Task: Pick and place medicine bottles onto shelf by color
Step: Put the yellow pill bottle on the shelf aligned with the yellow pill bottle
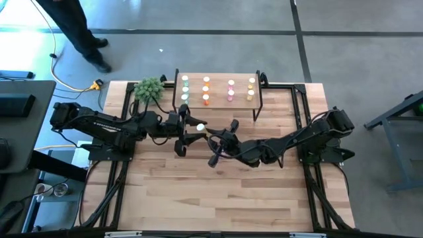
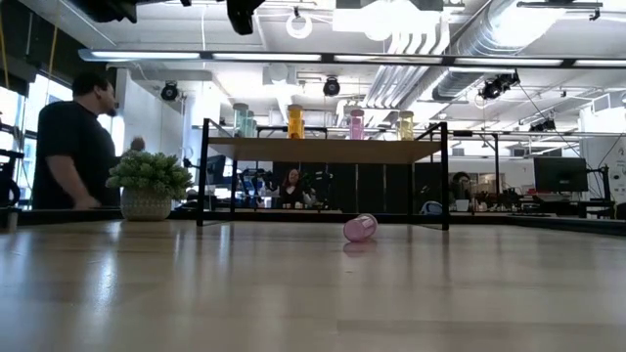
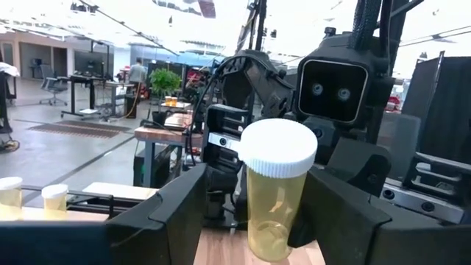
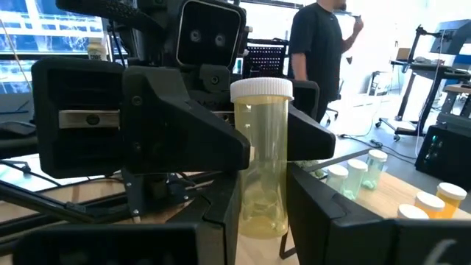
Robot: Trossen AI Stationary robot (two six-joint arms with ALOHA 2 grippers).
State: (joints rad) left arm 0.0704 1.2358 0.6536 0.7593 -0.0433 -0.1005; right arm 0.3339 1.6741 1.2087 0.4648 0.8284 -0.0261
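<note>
A yellow medicine bottle (image 3: 274, 202) with a white cap stands upright in the air above the table's middle (image 1: 200, 125). My right gripper (image 4: 261, 230), reaching in level from the right, is shut on it. My left gripper (image 3: 254, 221) comes level from the left and is open. Its fingers stand on either side of the bottle, with a gap showing on one side. The shelf (image 1: 218, 79) stands at the far edge, holding green (image 1: 185, 89), orange (image 1: 206, 90), pink (image 1: 230, 90) and yellow (image 1: 251, 90) bottles in rows. A pink bottle (image 2: 360, 227) lies on its side on the table. My right gripper pinches the lower part of the yellow bottle's body (image 4: 259, 210) between its two fingers. The fingers come level from the table's right side. The bottle stands upright in the hold, cap up, lifted clear of the table.
A green bushy plant (image 1: 149, 89) in a pot sits left of the shelf. A person in dark clothes (image 1: 79, 33) stands beyond the table's far left corner. Bare wood lies across the near half of the table (image 1: 218, 192).
</note>
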